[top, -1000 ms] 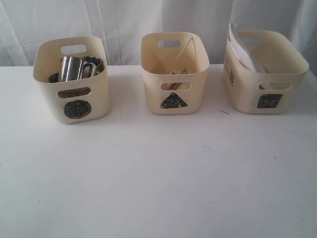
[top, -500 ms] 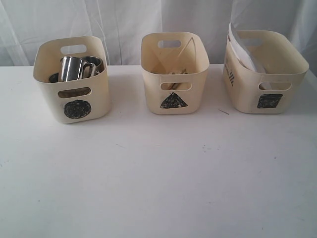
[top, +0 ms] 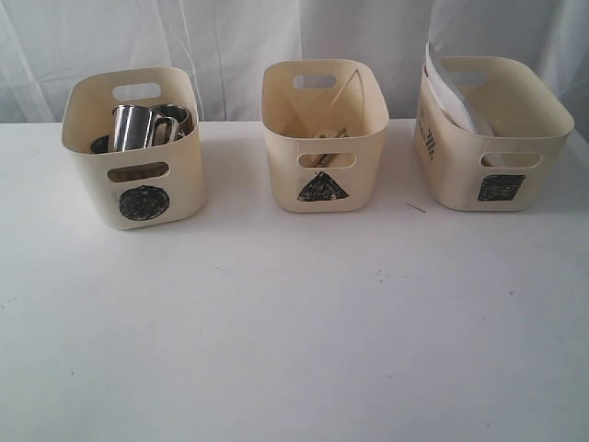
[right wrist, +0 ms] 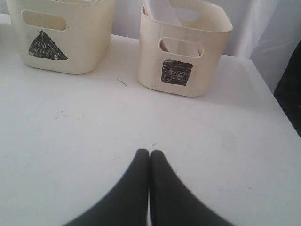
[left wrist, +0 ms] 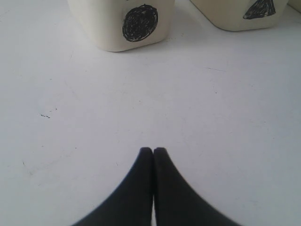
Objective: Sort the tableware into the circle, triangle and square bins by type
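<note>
Presently my left gripper (left wrist: 153, 150) and right gripper (right wrist: 149, 153) are both closed tight and empty over the near white table (top: 294, 341). Shiny steel handled mugs (top: 134, 127) sit in the cream plastic circle-marked bin (top: 101, 189) far left, wooden chopsticks (top: 329, 134) in the triangle-marked bin (top: 281, 147) far centre, a pale plate (top: 446, 92) in the wider square-marked bin (top: 534, 129) far right. I judge nothing left to fetch; open tabletop separates us.

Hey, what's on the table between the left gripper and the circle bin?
Nothing. In the left wrist view, only bare white table with a few faint scuffs runs from the shut left gripper to the circle bin.
</note>
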{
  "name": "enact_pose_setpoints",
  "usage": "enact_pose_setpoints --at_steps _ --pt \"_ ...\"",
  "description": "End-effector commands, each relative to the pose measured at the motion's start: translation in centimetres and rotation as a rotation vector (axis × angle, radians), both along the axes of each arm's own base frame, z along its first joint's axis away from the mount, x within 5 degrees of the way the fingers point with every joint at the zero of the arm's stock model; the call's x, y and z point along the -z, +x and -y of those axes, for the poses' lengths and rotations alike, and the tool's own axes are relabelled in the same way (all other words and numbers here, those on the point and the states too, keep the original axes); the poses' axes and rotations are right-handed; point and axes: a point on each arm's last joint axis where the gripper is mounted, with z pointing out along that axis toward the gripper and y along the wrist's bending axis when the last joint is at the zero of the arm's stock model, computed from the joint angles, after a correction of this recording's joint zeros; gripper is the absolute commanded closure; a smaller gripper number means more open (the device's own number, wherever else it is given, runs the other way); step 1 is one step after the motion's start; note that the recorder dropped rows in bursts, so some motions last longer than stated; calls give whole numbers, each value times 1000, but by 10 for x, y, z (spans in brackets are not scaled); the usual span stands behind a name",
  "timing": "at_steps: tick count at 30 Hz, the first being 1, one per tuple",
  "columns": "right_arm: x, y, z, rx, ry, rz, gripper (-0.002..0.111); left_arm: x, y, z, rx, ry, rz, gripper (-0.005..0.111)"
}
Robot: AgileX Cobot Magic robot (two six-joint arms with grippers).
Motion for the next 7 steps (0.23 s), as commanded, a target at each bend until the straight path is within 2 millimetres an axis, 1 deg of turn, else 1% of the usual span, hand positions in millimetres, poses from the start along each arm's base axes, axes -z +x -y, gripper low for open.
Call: enact_pose_setpoints --at_steps 1,7 --pt "2 0 0 0 -6 -1 108 1 0 0 -4 -7 -3 107" --pt "2 0 0 0 -11 -1 108 1 0 0 -4 -7 -3 107"
